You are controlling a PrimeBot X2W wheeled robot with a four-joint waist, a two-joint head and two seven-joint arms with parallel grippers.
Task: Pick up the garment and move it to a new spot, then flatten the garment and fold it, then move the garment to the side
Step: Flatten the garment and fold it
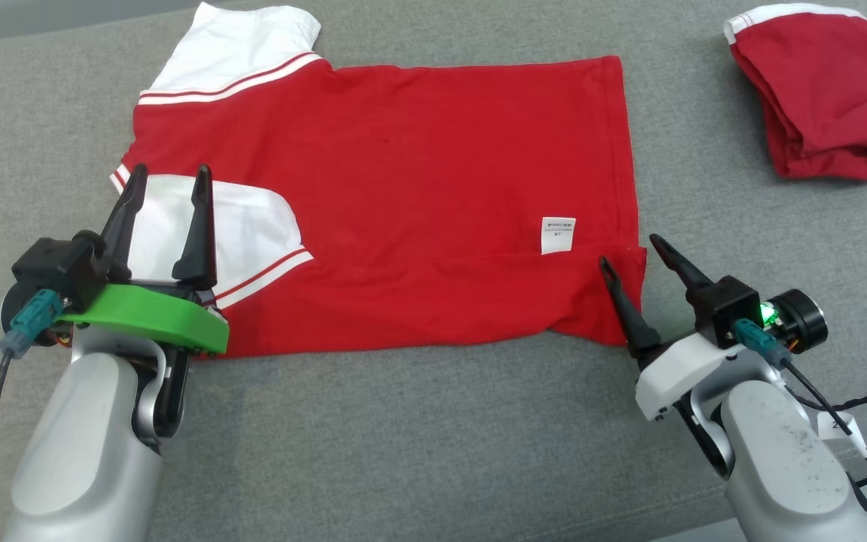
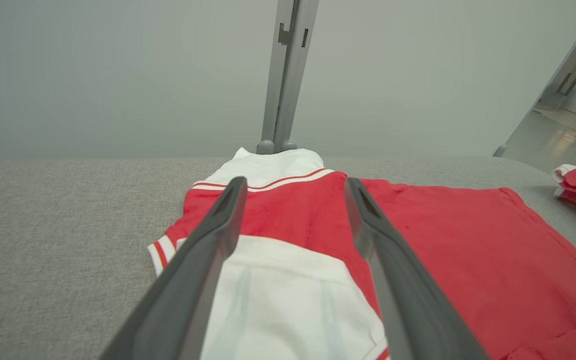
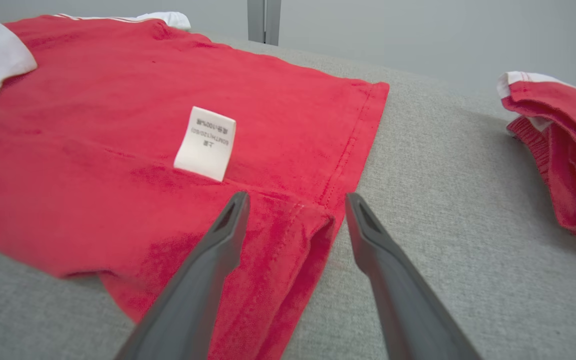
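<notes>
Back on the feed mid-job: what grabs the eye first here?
A red shirt with white sleeves lies spread across the grey fabric surface, its near sleeve folded in. The left tool stands open over that sleeve, the right tool open at the near hem corner. A second, folded red garment sits at the far right.

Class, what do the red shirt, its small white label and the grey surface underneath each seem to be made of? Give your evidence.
Red shirt: soft matte knit, probably cotton; it wrinkles gently and has stitched hems.
White label: thin printed fabric tag, slightly stiff, holding its shape.
Grey surface: coarse woven, upholstery-like fabric; matte, with a flecked texture.
</notes>
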